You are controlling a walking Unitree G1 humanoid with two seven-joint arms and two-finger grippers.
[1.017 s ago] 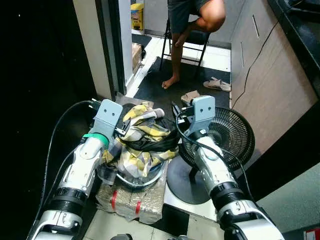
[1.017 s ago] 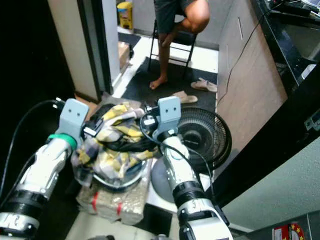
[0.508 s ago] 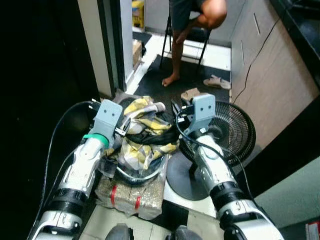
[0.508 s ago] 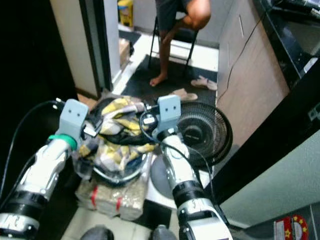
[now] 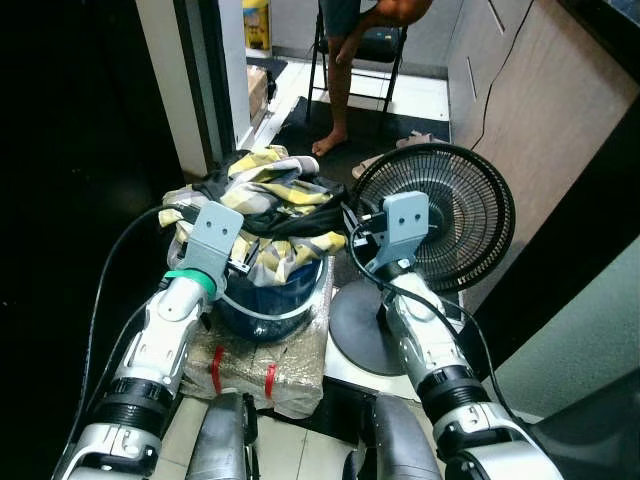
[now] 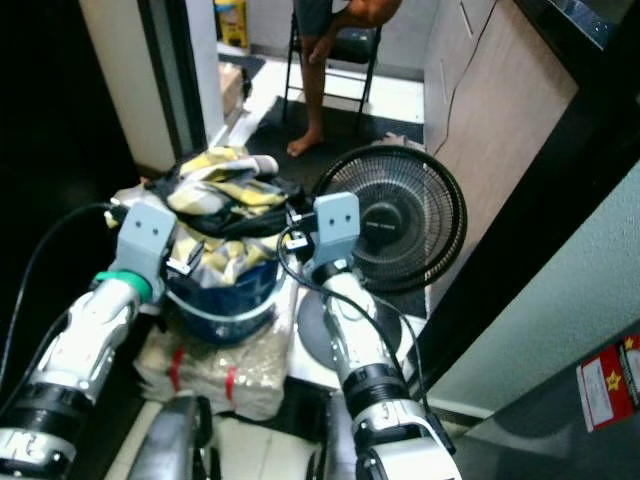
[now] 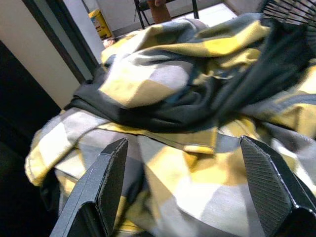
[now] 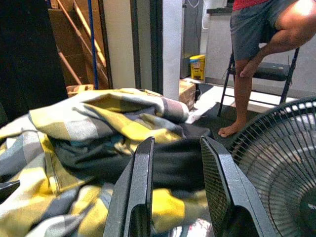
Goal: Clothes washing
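Two pincers are flanking a heap of clothes (image 5: 262, 205) piled in a blue bucket (image 5: 268, 296) on a wrapped bundle (image 5: 262, 360). The left pincer (image 7: 190, 190) is gaping wide; the right pincer (image 8: 177, 185) is standing slightly parted, gripping nothing. Soft, light and floppy, the cloth is probably best pinched at a thick fold. A fan (image 5: 440, 225) is crowding the narrow floor; a person (image 5: 362, 25) is sitting beyond.

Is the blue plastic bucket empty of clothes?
No, the blue plastic bucket is heaped with yellow-and-grey checked clothes and a black garment.

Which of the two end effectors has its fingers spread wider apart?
The left end effector: its fingers flank a broad stretch of the yellow checked clothes. The right end effector's fingers leave a narrow gap.
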